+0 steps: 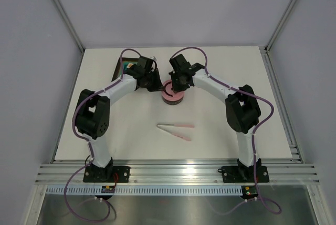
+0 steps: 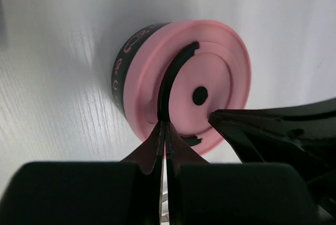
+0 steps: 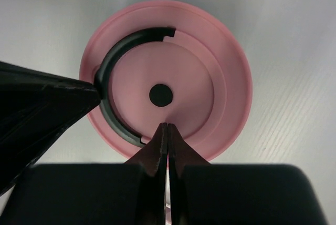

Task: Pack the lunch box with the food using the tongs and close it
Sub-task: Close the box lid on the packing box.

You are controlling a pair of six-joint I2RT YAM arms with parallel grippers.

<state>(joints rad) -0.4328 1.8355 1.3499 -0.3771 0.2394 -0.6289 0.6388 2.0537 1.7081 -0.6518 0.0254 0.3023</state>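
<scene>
Left gripper (image 2: 165, 125): jaws were fully closed with nothing visible between them, tips at the curved black handle (image 2: 170, 75) on the pink lid (image 2: 220, 62). Right gripper (image 3: 165, 126): also closed and empty, tips over the lid's lower part in its wrist view. The lidded lunch box (image 1: 172, 100) stood at the centre of the top view. The tongs (image 1: 176, 129) lay below it on the table (image 1: 226, 135), apart from both grippers.
</scene>
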